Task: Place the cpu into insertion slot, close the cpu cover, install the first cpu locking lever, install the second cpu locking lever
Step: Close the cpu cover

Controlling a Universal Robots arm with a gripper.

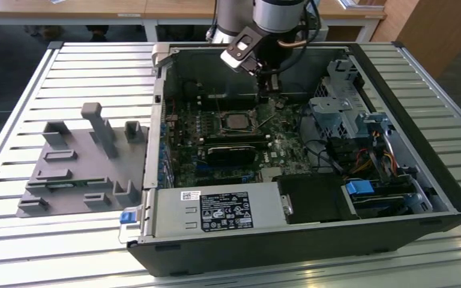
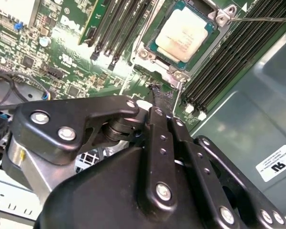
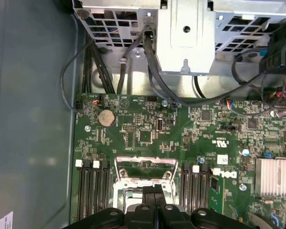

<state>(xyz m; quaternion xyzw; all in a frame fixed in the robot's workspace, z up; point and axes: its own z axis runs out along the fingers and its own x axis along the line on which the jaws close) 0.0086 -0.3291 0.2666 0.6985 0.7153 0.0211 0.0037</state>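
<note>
The gripper (image 2: 156, 90) has its fingers pressed together, and nothing can be made out between them. Its black body hides much of the board in the second wrist view. In the first wrist view the gripper (image 3: 155, 192) covers most of the slot. The cpu (image 2: 185, 32) lies in the slot (image 1: 221, 122) with the cover (image 2: 178, 74) open, tilted up off it. The fingertips sit just beside the cover. A thin lever (image 2: 262, 19) is cut off at the picture's edge.

White lettering is printed on the board, a white label (image 2: 275, 167) is on the case wall, and a larger one is on the power supply (image 1: 214, 210).

Long black memory slots (image 2: 229, 57) flank the cpu. A coin cell (image 3: 105, 117), cables (image 3: 150, 71), a drive cage (image 3: 181, 33) and a heatsink (image 3: 275, 176) lie around. On the table (image 1: 22, 120), a grey fixture (image 1: 86, 162) stands at the exterior view's left of the case
</note>
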